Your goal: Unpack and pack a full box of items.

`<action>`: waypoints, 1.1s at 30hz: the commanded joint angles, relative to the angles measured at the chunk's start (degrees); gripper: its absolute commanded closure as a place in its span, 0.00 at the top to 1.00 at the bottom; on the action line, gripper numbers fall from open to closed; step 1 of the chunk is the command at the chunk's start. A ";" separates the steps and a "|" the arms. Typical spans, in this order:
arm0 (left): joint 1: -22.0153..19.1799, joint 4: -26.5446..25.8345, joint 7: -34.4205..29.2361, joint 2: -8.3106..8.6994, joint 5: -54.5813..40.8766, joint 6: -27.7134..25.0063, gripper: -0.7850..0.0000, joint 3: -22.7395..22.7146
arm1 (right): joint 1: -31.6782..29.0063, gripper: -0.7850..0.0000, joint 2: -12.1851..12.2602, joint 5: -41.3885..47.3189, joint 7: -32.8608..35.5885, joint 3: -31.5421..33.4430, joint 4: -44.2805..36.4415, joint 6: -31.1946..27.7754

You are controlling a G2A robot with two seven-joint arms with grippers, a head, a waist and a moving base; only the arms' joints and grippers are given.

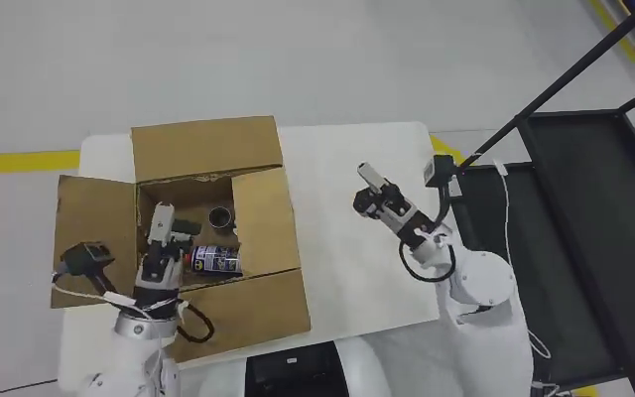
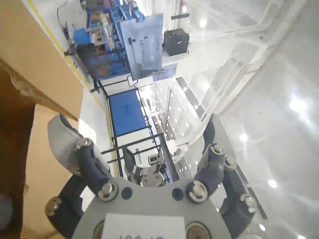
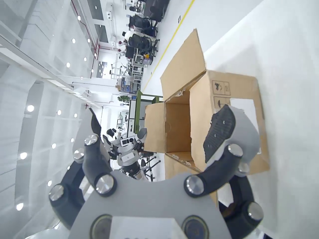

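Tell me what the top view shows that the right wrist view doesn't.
Top view: a can lying on its side and a dark round container, both inside the cardboard box. Right wrist view: the box's outer wall with a white label. Both: the open box, the open right gripper and the white table.

1. The box (image 1: 263, 223) sits on the left part of the table (image 1: 347, 159), with three flaps spread outward and the right flap folded in over part of the opening.
2. Inside it, a can (image 1: 216, 259) lies on its side by the wall nearest me, and a round cup (image 1: 220, 214) stands behind the can, toward the far wall.
3. My left gripper (image 1: 174, 223) hangs over the left side of the opening, left of the can and cup.
4. My right gripper (image 1: 377, 187) is over bare table, right of the box and well apart from it.
5. A cart (image 1: 585, 198) stands beyond the table's right edge.
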 commanded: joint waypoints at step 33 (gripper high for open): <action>-12.75 0.80 -35.66 4.79 3.16 24.63 1.00 -11.56 | -1.56 1.00 0.05 1.68 -1.97 1.01 0.13 -3.35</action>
